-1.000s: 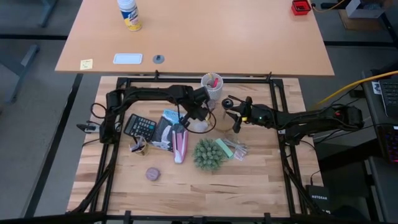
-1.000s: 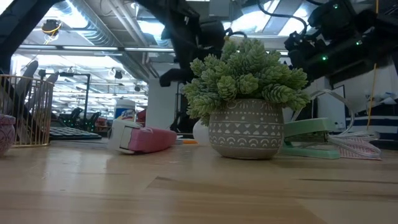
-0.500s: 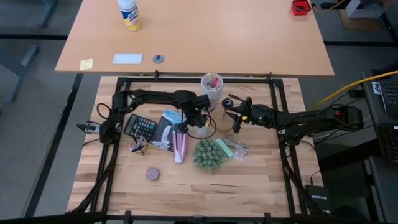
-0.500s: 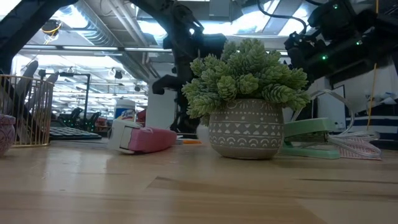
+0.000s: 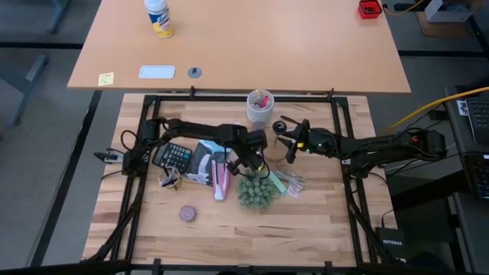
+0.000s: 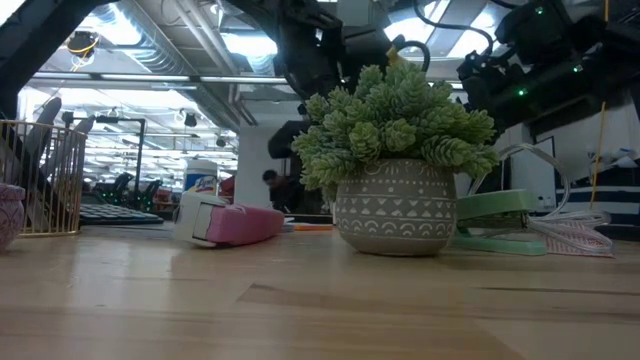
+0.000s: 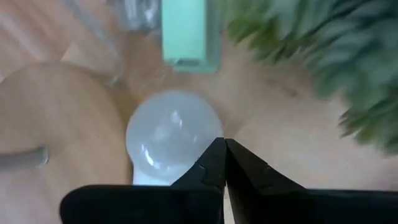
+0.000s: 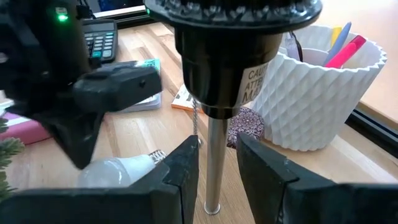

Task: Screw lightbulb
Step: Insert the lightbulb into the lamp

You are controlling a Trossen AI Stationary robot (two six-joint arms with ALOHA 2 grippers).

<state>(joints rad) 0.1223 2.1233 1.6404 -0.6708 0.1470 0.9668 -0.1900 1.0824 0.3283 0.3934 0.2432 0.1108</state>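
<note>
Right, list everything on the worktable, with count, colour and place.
lightbulb: one, white, lying on the table by the lamp rod
lamp socket: one, black, atop a metal rod
cup: one, white, holding pens, at the table's rear edge
plant: one, green in a grey pot, mid-table
calculator: one, black, left side
stapler: one, green, right of the plant
puck: one, purplish, front left
left gripper: one, dark, shut, over the lightbulb
right gripper: one, dark, at the lamp rod

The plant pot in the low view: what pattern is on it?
White geometric bands of triangles, dashes and dots on the round grey plant pot, clearest in the low view.
</note>
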